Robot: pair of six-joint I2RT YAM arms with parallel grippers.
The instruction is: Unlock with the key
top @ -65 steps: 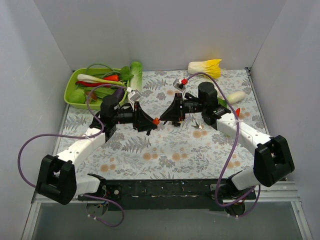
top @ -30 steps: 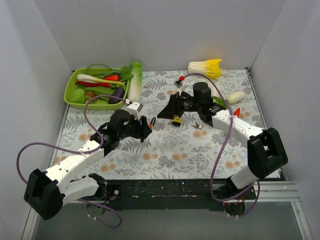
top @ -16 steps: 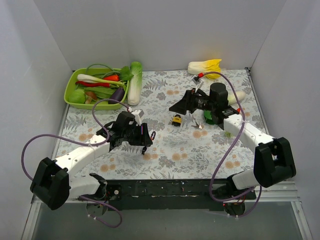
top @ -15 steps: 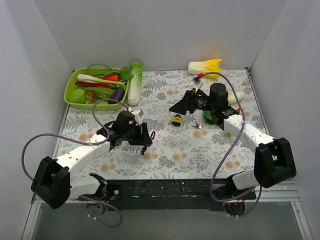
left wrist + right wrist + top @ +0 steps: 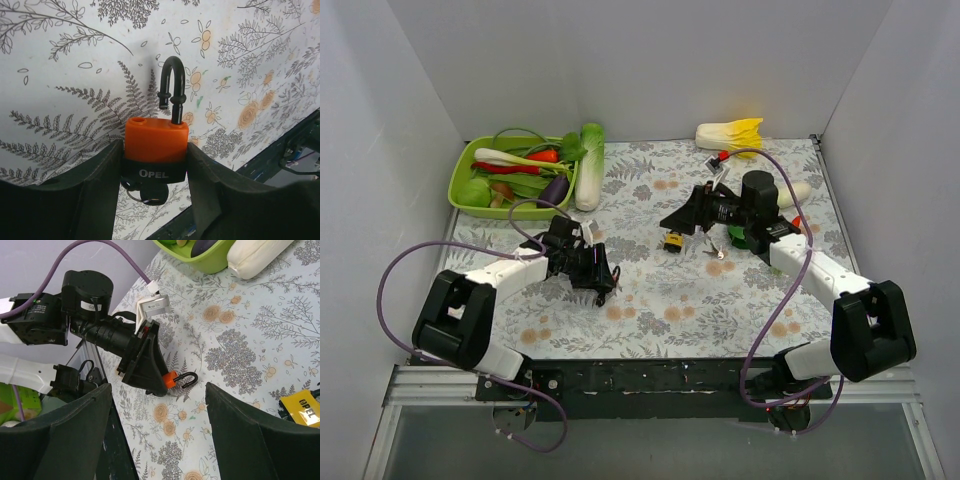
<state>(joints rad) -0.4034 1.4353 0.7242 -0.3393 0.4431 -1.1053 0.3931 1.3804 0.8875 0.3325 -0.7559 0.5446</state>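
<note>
My left gripper (image 5: 155,156) is shut on an orange padlock (image 5: 156,146) with a black base marked OPEL. The black shackle (image 5: 172,85) stands sprung open, one leg out of the body. A dark key (image 5: 150,192) on a ring sticks out of the padlock's underside between the fingers. The top view has this gripper (image 5: 603,283) low over the cloth, left of centre. My right gripper (image 5: 675,218) is open and holds nothing, well to the right of the orange padlock (image 5: 170,380) and facing it.
A small yellow padlock (image 5: 672,240) lies on the flowered cloth just below the right gripper, loose keys (image 5: 715,251) beside it. A green tray (image 5: 460,178) of vegetables sits back left, a long Chinese cabbage next to it, a cabbage (image 5: 730,133) at the back right.
The left arm has swung the orange padlock down and toward the near side, close to the cloth. The right gripper has drawn back to the right, open, away from the padlock.
</note>
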